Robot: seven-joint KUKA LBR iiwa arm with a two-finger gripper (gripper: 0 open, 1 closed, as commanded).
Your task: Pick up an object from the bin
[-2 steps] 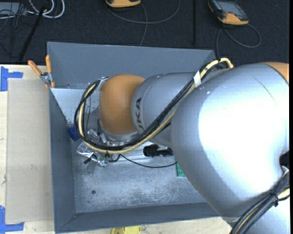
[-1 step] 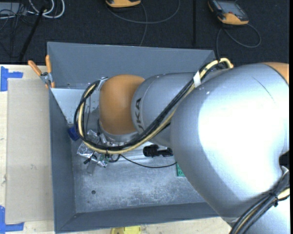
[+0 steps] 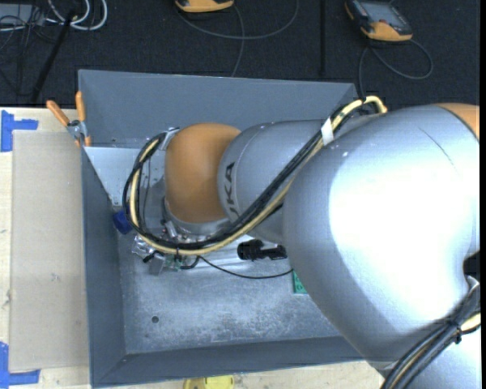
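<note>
Camera view: gripper (image 3: 157, 258) low near the bin's (image 3: 227, 321) left wall; grip state unclear

Bare front bin floor (image 3: 219, 318) — arm (image 3: 364, 217) overhead behind

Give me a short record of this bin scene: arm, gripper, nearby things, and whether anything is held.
arm: arm reaches in from the right, bent over the bin
gripper: gripper low, near the bin's left wall
nearest thing: blue thing, just left of the gripper, partly hidden
other things: black thing mid-bin; green thing at the arm's edge, mostly hidden
held: cannot tell
</note>
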